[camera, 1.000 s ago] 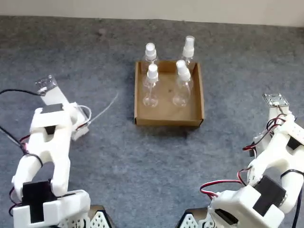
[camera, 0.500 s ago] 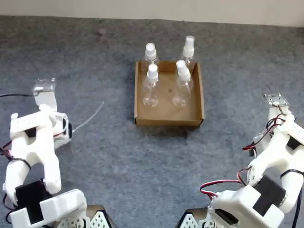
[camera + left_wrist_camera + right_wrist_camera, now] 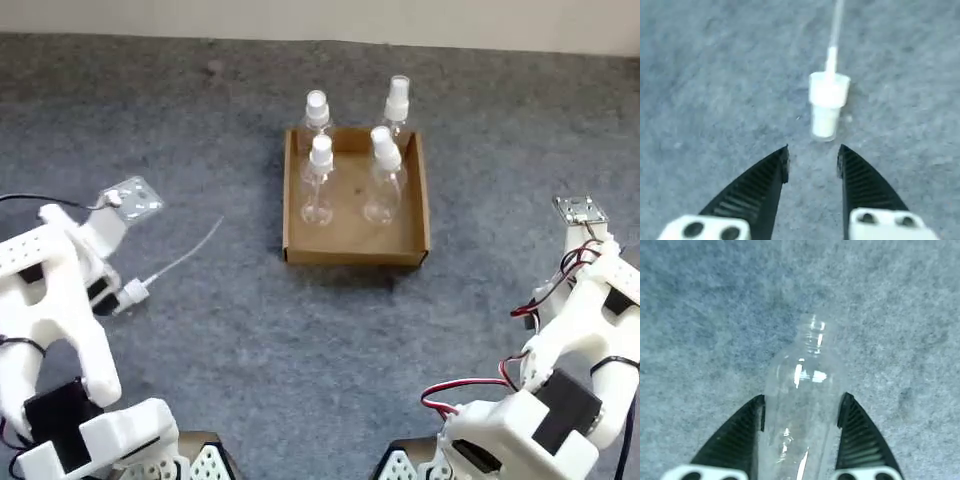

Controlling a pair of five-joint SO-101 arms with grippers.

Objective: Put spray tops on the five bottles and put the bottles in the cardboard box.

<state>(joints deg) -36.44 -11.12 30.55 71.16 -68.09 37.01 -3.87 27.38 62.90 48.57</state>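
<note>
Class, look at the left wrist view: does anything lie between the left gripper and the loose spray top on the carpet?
Nothing visible does. The spray top lies on bare carpet just ahead of the open left gripper, apart from its fingertips.

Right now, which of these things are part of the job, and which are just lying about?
Part of the job: cardboard box; four capped bottles standing at it; loose spray top before the open left hand; uncapped bottle in the right hand.
Just there: grey carpet; the arms' wires.
</note>
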